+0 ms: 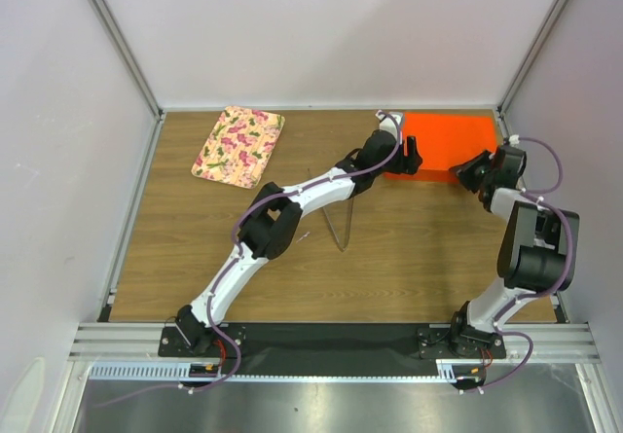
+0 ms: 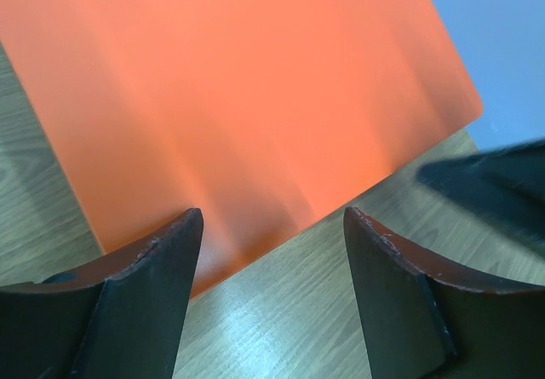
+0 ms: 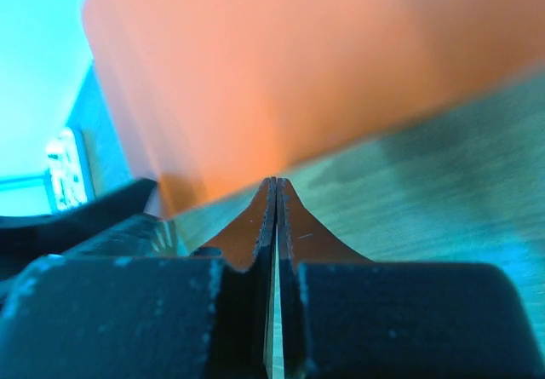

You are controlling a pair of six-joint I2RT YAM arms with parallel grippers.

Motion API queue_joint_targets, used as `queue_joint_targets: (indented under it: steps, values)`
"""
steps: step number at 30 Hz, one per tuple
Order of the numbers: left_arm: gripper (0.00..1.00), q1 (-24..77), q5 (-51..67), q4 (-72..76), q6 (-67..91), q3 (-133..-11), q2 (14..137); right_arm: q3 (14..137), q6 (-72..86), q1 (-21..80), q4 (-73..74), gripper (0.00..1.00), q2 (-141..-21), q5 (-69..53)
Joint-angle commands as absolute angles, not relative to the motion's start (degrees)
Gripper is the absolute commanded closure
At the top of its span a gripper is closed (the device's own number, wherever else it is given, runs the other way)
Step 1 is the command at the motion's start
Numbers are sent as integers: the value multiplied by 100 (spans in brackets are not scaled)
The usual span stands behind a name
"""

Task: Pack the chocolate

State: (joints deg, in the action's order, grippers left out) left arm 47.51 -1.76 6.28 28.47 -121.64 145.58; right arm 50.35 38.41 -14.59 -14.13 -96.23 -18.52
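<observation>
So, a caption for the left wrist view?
Open left gripper hovering at the orange box edge, above the wooden table.

Left gripper (image 2: 272, 219) reaches far forward, jaws wide apart; right gripper (image 3: 276, 185) is pinched closed.

I work on a wooden table (image 1: 409, 268) with a brown grain finish; it fills the middle of the top view. Three plain white walls enclose it: the back wall (image 1: 331, 24) across the top, the left wall (image 1: 49, 180) and the right wall (image 1: 599, 92) at the sides. Aluminium posts (image 1: 119, 44) run diagonally down the upper-left and upper-right corners where the walls meet. An aluminium rail (image 1: 127, 341) crosses the lower frame at the table's near edge, with a grey metal sheet (image 1: 331, 409) below it. Lighting is even and diffuse. In my left wrist view the tabletop shows a pale sheen at lower centre.
</observation>
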Motion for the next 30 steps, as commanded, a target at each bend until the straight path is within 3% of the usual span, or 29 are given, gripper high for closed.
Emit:
queue_joint_targets:
  steps: [1,7,15,21,23,30]
  values:
    - [26,4729,-202,554,2953,-12393,14651,5580,3586,-1582,-1135,100,-9098,-1873]
    - [26,4676,-62,554,3155,-12393,14704,6423,3498,-1758,-1265,100,-9561,-1399]
    - [26,4579,202,668,3287,-12419,14783,8426,3401,-1697,-554,100,-11564,-756]
    - [23,4553,589,904,3296,-12060,14239,11203,3533,-1608,553,100,-13979,-992]
    - [22,4553,606,1107,3270,-11787,13941,11696,3489,-1573,659,100,-14193,-976]
    - [18,4483,571,1099,3129,-11725,13606,11769,3481,-1635,264,100,-14396,-1247]
